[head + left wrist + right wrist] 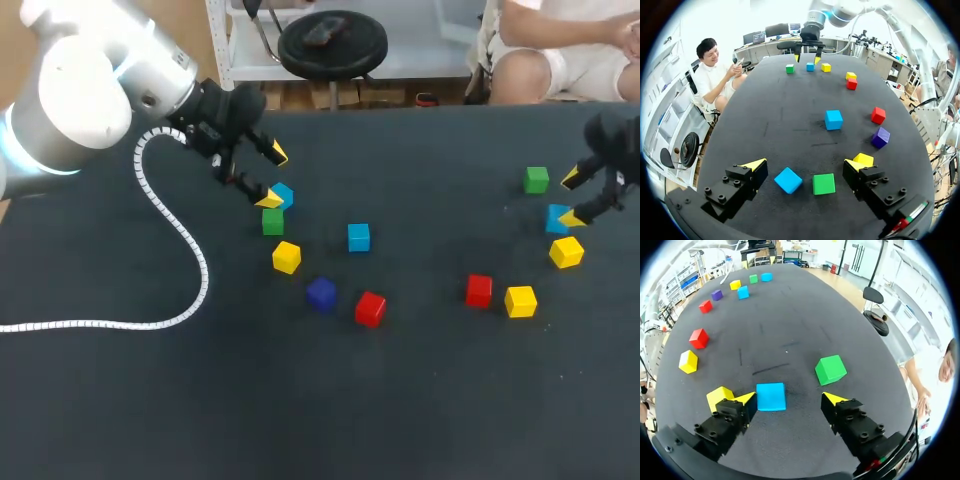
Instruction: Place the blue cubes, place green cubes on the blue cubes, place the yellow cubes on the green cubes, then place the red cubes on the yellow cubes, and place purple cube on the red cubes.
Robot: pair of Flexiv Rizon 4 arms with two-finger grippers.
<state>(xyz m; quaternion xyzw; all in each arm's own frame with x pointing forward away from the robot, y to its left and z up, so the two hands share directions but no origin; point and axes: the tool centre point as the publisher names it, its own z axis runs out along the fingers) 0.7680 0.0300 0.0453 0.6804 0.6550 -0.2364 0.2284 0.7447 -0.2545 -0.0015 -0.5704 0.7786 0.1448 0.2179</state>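
My left gripper point(805, 165) gapes wide, holding nothing; a small blue cube point(788, 180) and a small green cube point(823, 184) lie between its fingers. My right gripper point(790, 398) is open slightly less wide and is empty, with a second blue cube point(771, 396) between its fingers and a second green cube point(830, 369) just ahead.

The left arm point(80, 90) was a fat, rounded shell of silvery white, with a pale blue ring glowing at one joint. A white ribbed spiral cable point(205, 272) ran from its black wrist. The black left gripper point(272, 176) had blocky fingers point(737, 186) studded with round screws and capped by bright yellow wedge tips. The black right gripper point(571, 198) looked the same, with a small red-and-green marking near one finger's base.
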